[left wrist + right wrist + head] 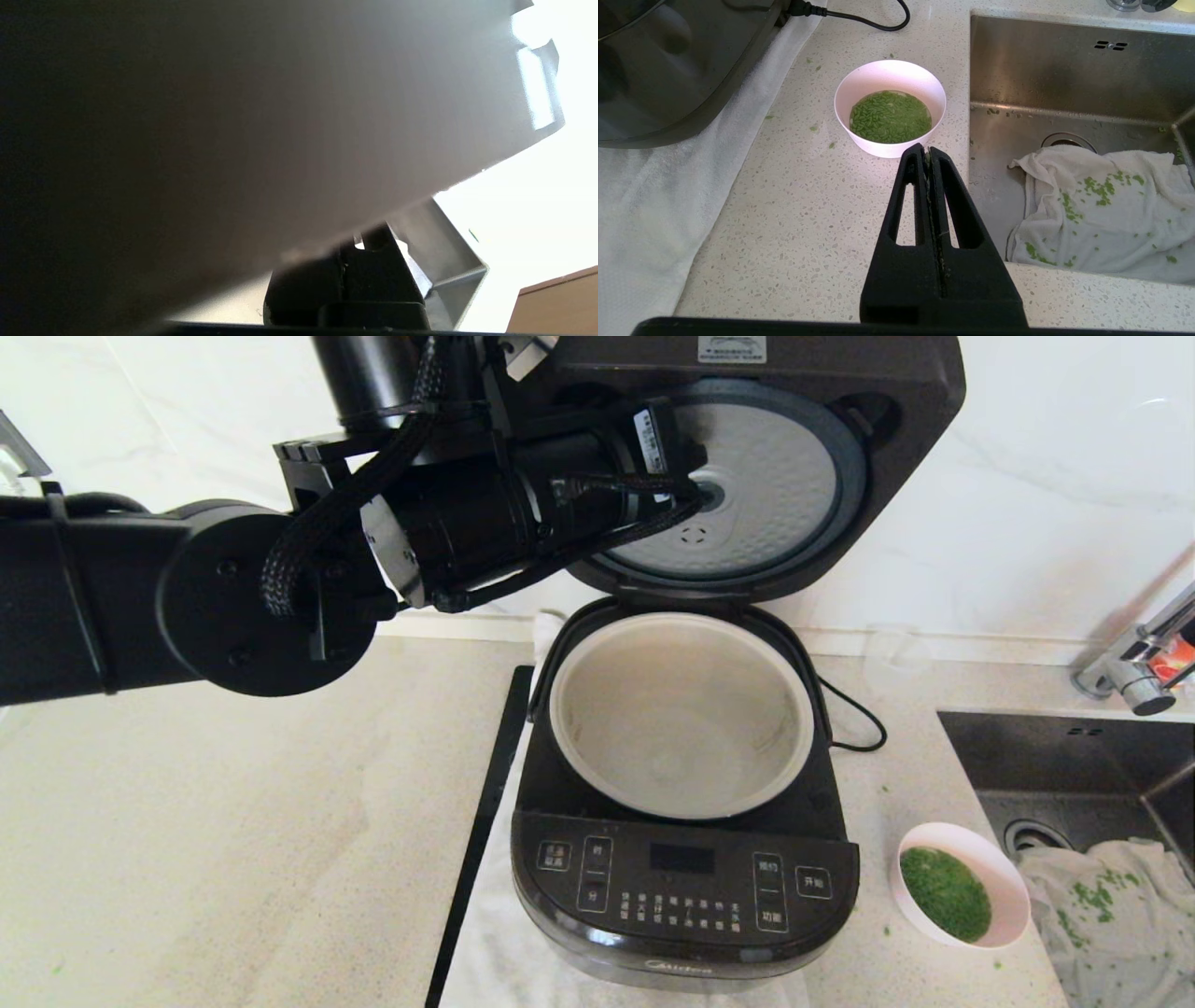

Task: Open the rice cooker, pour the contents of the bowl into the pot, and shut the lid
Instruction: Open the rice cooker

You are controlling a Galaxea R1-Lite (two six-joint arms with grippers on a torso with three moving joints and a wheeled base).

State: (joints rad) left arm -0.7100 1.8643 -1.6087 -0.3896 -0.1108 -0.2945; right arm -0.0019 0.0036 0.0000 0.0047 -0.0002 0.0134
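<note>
The glossy black rice cooker (684, 887) faces the robot, its hinged lid (775, 476) upright, dimpled silver underside forward. The right gripper (928, 151) has its jaws pressed together near the small pink-white bowl (890, 107) of green bits (890, 116); the left arm's jaws are shut too.

Rice cooker (684, 859) in front of me on bench (233, 840), on towel (495, 952). Lid (775, 476) stands up behind pot (681, 714). Pot sits in cooker. Bowl (962, 884) right of cooker, beside sink (1055, 756). Contents (945, 893) in bowl. Cloth (1111, 915) in sink.
</note>
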